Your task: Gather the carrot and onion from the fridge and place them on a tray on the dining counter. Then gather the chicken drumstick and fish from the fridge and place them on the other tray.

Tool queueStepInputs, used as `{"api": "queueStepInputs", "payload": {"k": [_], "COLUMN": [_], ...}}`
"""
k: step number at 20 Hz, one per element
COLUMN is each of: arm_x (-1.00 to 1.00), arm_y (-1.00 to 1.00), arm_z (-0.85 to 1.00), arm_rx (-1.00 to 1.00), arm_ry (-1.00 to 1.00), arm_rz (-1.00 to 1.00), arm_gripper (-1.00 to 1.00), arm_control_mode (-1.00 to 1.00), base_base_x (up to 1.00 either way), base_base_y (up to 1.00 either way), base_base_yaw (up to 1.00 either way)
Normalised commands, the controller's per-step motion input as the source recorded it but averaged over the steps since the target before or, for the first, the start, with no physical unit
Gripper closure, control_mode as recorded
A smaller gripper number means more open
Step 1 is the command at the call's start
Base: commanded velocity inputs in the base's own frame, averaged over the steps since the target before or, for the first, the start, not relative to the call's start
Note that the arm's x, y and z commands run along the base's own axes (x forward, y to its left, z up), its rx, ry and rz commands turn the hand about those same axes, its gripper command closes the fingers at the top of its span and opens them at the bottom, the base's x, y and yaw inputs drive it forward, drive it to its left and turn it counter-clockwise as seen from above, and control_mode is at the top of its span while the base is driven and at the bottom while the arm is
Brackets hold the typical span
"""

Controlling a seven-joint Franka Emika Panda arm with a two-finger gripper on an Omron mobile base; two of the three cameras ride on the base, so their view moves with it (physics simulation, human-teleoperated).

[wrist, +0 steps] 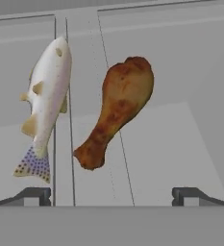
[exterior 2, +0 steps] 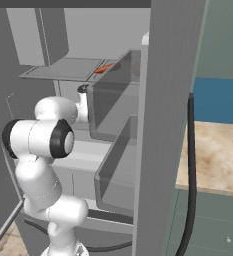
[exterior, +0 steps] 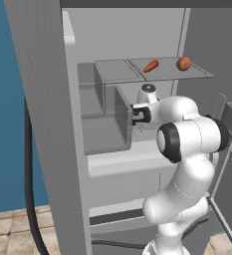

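Gripper gaping wide, holding nothing, facing fish at 10 o'clock and drumstick at 12; carrot and onion sitting on fridge shelf, nothing gathered.

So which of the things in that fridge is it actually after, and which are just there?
Wanted for the job:
carrot
onion
fish
chicken drumstick

Just there:
door bins
glass shelf
black door handle
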Motion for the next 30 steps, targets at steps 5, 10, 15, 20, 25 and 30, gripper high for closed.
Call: {"api": "queueStepInputs", "payload": {"k": [5,10,15,20,25,30], "arm_x": [0.28,0.28,0.32,0.25,0.10,0.00], "arm_y": [0.00,0.00,0.04,0.08,0.05,0.00], "arm_z": [-0.22,-0.16,-0.13,-0.14,-0.27,-0.32], "arm_rx": [0.00,0.00,0.00,0.00,0.00,0.00], "arm_ry": [-0.05,-0.04,-0.04,-0.04,-0.03,-0.01], "arm_rz": [0.00,0.00,-0.02,-0.02,-0.01,0.00], "arm_gripper": [-1.00,-1.00,-1.00,-1.00,-1.00,1.00], "arm_control_mode": [-1.00,-1.00,-1.00,-1.00,-1.00,-1.00], "base_base_x": [0.00,0.00,0.00,0.00,0.00,0.00], "base_base_y": [0.00,0.00,0.00,0.00,0.00,0.00], "base_base_yaw": [0.00,0.00,0.00,0.00,0.00,0.00]}}
